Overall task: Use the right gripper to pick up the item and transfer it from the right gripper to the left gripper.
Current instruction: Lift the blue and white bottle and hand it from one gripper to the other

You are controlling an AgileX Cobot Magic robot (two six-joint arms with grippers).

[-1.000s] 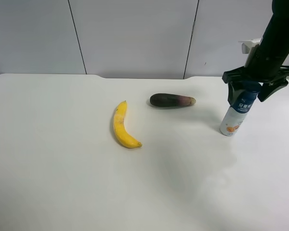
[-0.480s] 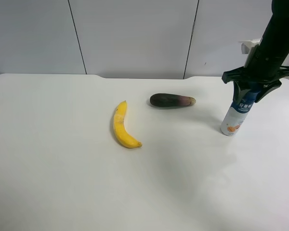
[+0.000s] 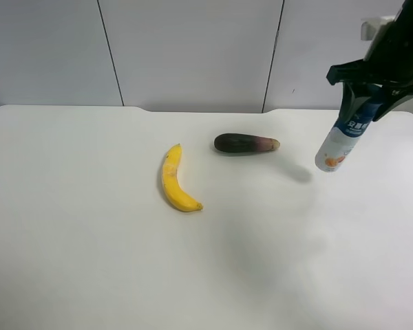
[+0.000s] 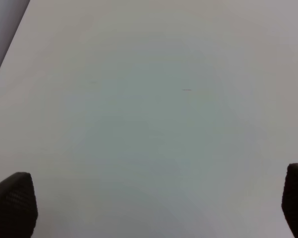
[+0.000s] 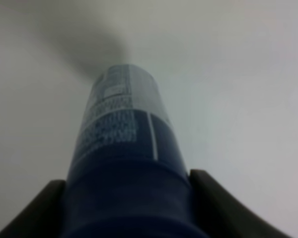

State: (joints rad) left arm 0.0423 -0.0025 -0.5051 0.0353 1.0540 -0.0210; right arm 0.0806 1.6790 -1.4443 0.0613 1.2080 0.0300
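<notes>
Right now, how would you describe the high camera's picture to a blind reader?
The robot's right gripper holds a white, blue-labelled bottle above a white table. A yellow banana and a dark eggplant lie on it.

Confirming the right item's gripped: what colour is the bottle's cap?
Dark blue. The cap shows best in the right wrist view.

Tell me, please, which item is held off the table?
The white bottle, held by the right gripper; the banana and eggplant lie on the table.
</notes>
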